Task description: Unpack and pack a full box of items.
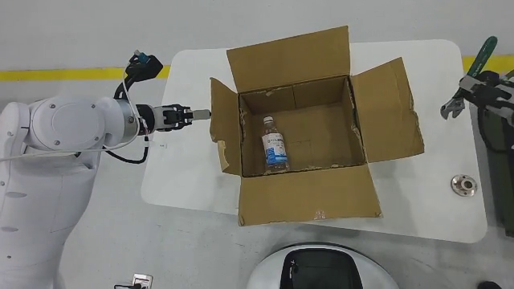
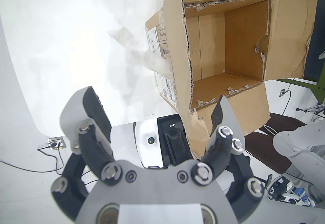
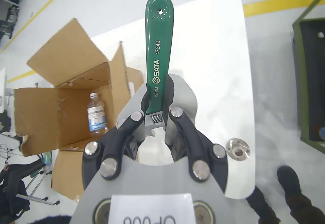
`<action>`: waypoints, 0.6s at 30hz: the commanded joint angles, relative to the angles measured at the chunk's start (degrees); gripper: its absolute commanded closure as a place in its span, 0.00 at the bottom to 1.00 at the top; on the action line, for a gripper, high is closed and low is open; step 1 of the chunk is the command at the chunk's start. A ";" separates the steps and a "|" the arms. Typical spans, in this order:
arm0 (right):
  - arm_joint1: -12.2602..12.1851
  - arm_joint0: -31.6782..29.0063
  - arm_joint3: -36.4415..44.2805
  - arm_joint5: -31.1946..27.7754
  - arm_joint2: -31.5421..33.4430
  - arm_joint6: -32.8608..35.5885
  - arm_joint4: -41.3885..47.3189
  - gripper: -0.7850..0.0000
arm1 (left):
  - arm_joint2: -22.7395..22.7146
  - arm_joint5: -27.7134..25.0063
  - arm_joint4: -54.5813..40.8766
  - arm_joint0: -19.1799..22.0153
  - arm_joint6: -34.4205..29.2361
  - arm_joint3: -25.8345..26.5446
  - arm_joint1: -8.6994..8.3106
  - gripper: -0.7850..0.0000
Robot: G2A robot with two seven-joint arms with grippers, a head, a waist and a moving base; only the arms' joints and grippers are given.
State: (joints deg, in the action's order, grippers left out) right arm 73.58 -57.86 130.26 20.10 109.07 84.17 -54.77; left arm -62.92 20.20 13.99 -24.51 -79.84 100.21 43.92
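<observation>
Right fingers (image 3: pixel 184 98) clamp green wrench (image 3: pixel 158 39); left fingers (image 2: pixel 97 110) gape beside box (image 2: pixel 243 39).

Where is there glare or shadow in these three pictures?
Right wrist view: a small white glare spot sits near the far end of the wrench, which the right gripper holds. Left wrist view: the table is very bright, nearly washed out. Top view: the inner walls of the box look darker than its flaps.

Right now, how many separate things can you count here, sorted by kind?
Brown cardboard box, open: 1
Clear plastic bottle inside the box: 1
Green-handled adjustable wrench in the right hand: 1
Round silver metal flange on the white table: 1
Total: 4
</observation>
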 commanded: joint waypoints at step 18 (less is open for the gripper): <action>0.94 4.56 -9.63 6.21 -31.27 -6.72 7.18 1.00 | 0.00 0.00 0.00 0.00 0.00 0.00 0.00 0.00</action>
State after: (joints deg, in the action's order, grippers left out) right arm 74.48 -53.42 121.82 26.30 79.77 77.86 -46.66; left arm -62.92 20.20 13.99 -24.51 -79.84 100.21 43.92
